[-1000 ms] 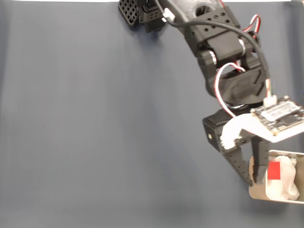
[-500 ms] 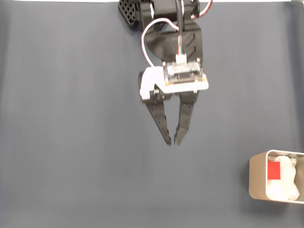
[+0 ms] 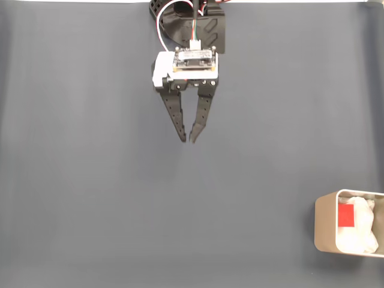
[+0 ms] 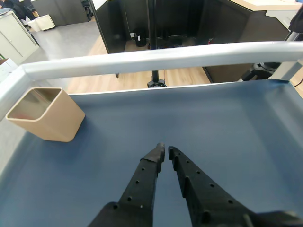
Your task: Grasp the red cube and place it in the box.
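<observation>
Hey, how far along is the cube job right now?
Looks done: the red cube lies on the white padding inside the box. The gripper holds nothing, its tips nearly together, well away from the box over the dark mat. Nothing visible is left.

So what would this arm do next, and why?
Probably just pull back to rest. The small bright red cube already lies inside the beige rounded box on its white padding, and the end effector hangs far from it over the dark blue mat, fingertips nearly together, holding nothing.
</observation>
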Controlling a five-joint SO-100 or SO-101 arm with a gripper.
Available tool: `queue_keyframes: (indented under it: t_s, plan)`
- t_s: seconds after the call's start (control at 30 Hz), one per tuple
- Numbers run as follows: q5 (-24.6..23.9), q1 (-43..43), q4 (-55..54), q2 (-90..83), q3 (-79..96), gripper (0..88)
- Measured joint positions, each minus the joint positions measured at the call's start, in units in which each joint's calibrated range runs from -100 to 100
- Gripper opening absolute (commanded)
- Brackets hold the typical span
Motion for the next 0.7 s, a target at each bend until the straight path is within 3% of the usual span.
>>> queue_keyframes:
  t_s: [0.4,0.7]
  plan:
    - [1.22,-0.89,1.91,-21.97,25.77,0.0]
    - [1.66,-3.12,14.56,-34.56,30.38,0.0]
